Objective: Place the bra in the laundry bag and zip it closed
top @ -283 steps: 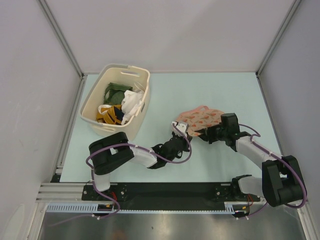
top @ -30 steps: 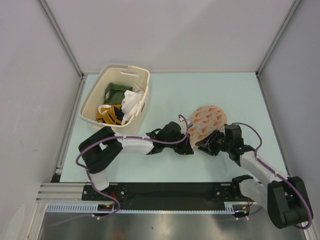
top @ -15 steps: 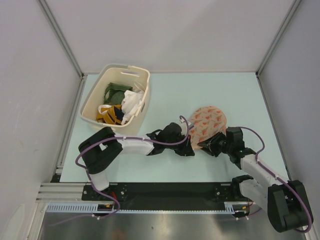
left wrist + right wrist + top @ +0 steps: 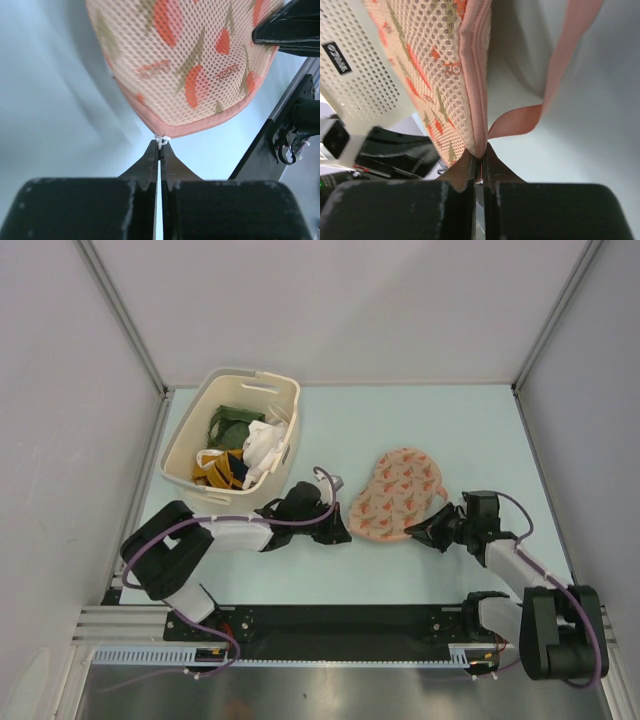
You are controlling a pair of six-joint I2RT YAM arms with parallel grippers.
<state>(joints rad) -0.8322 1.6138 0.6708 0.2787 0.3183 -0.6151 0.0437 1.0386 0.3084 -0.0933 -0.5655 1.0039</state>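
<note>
The laundry bag [image 4: 398, 494], a pale pink mesh pouch with leaf print, lies flat on the table between my two grippers. My left gripper [image 4: 343, 532] is at its left end, shut on the small white zip pull [image 4: 162, 141] on the pink edging of the bag [image 4: 185, 65]. My right gripper [image 4: 412, 533] is at its near right end, shut on the zip edge [image 4: 479, 150] next to the pink loop [image 4: 560, 75]. The zip line [image 4: 476, 75] looks closed along the part I see. The bra is hidden from view.
A cream plastic basket [image 4: 182, 445] with yellow, green and white clothes stands at the back left; its perforated wall shows in the right wrist view [image 4: 365, 75]. Grey walls and metal posts enclose the pale green table [image 4: 420, 420]. The black base rail runs along the near edge.
My left gripper has drawn back to the left with the zip pull. The bag has shifted left and lies flatter. The right arm has stretched out lower, still holding the bag's edge.
</note>
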